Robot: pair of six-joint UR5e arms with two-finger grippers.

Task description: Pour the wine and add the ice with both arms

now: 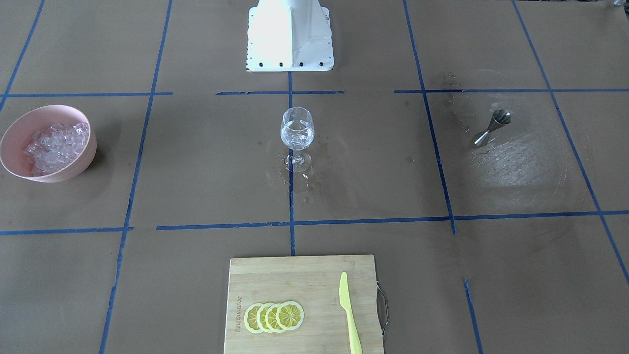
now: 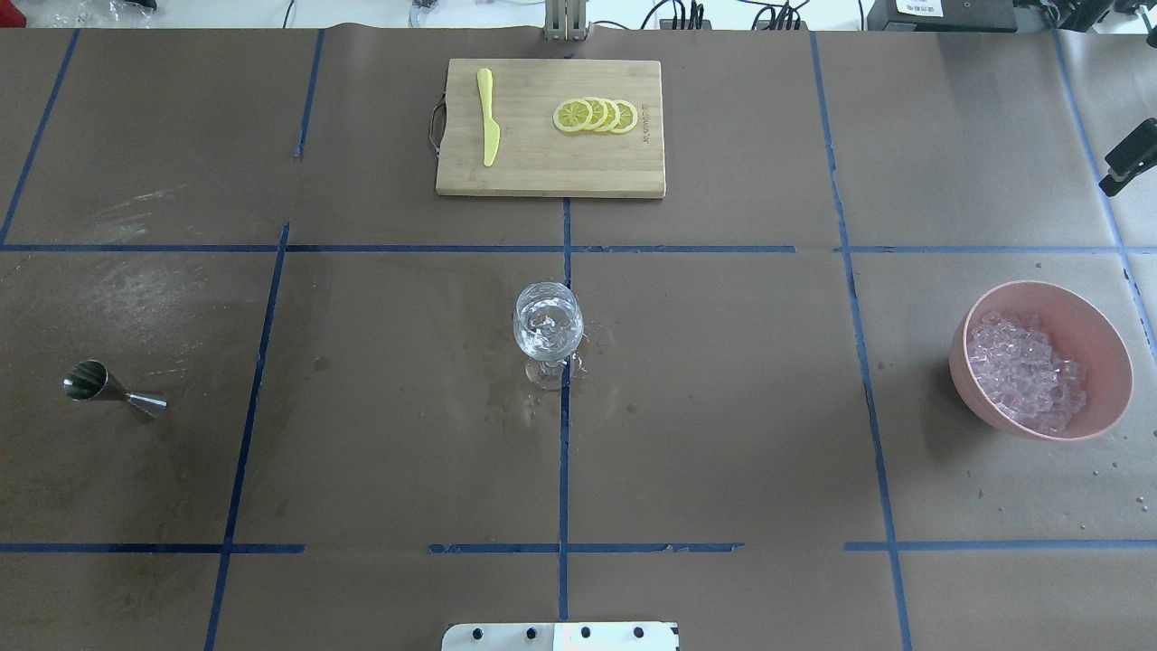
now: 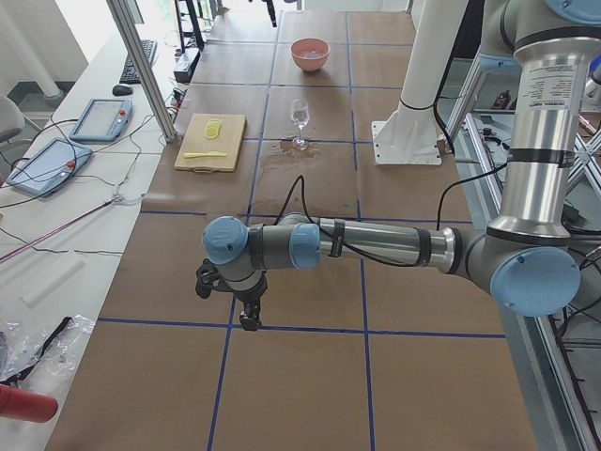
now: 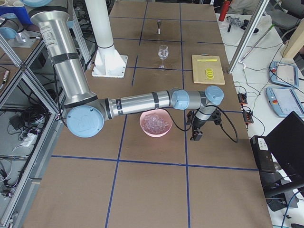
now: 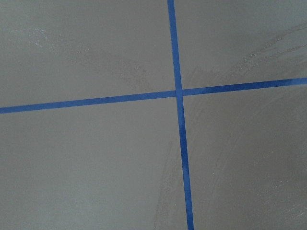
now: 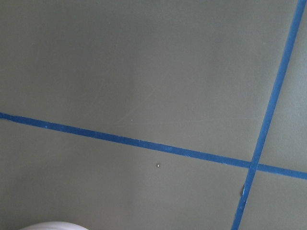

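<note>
A stemmed glass (image 2: 547,324) stands at the table's middle with a little clear wine (image 1: 297,135) in it. The ice (image 2: 1023,372) is heaped in a pink bowl (image 2: 1098,348) on the robot's right. A steel jigger (image 2: 110,388) stands upright on the robot's left. My left gripper (image 3: 248,319) hangs over bare paper near the table's left end, far from the jigger; I cannot tell its state. Beyond the bowl, my right gripper (image 4: 195,135) points down; only a black part (image 2: 1128,159) shows overhead, state unclear. Both wrist views show taped paper, the right one also a pale rim.
A wooden cutting board (image 2: 542,167) at the far edge carries lemon slices (image 2: 596,115) and a yellow knife (image 2: 488,127). Wet spots (image 1: 295,179) surround the glass foot. The white robot base (image 1: 290,37) sits on the near side. Blue tape lines grid the brown paper.
</note>
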